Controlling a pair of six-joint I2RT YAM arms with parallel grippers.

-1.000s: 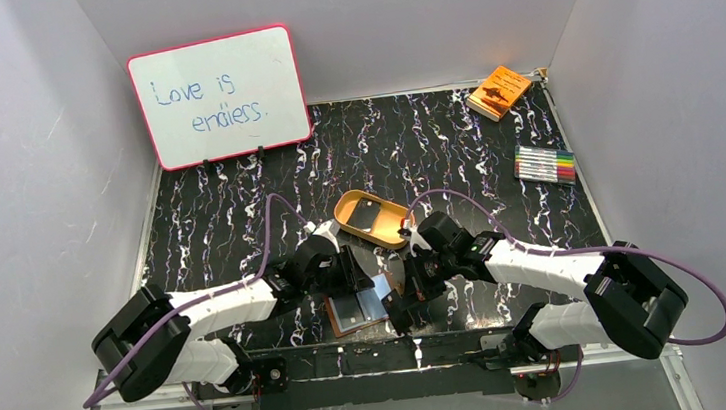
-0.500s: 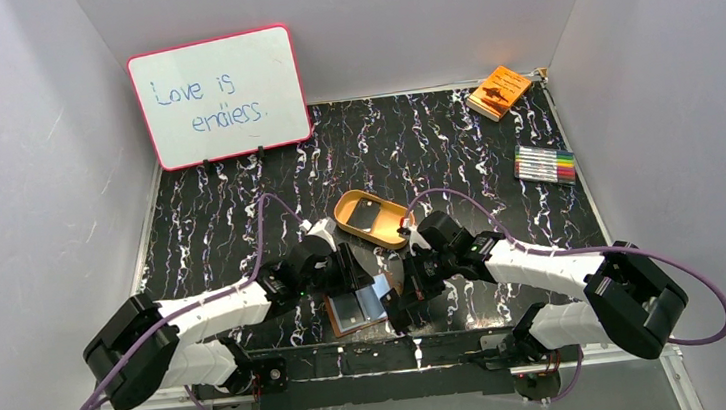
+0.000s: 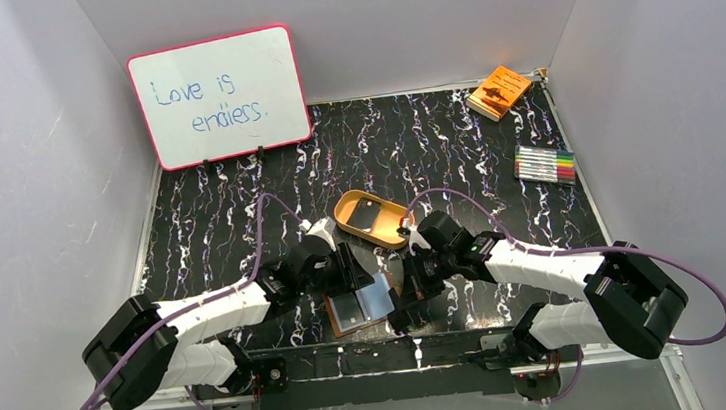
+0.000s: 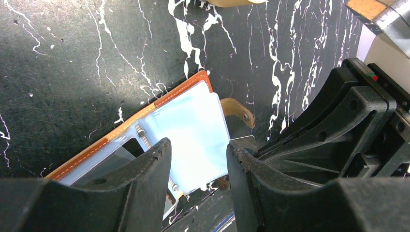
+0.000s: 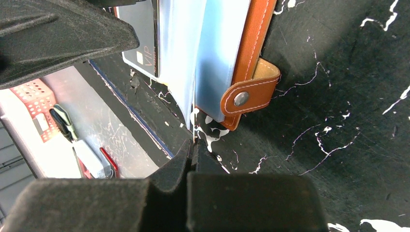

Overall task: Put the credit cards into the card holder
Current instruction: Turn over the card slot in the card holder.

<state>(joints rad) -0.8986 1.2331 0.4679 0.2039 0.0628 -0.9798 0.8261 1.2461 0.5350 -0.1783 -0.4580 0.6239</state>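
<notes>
Left wrist view looks down on the reddish-brown leather card holder [image 4: 186, 128]. It lies open and flat on the black white-veined table [image 3: 239, 207], and its clear plastic sleeves look pale blue. Its strap tab [image 5: 249, 94] with the metal snap button [image 5: 241, 98] sticks out at one side. A dark card marked VIP [image 5: 140, 43] shows beside the sleeves.

The left gripper [image 4: 198, 147] hovers over the sleeves, jaws half apart, holding nothing. The right gripper [image 5: 193, 150] is pressed closed at a sleeve edge; I cannot tell if it pinches it.

The holder lies between both grippers, just beside the near table edge. The tan oval tray [image 3: 340, 212] with a black card [image 3: 368, 215] stands near behind. Open surface stretches beyond the tray and to the left.
</notes>
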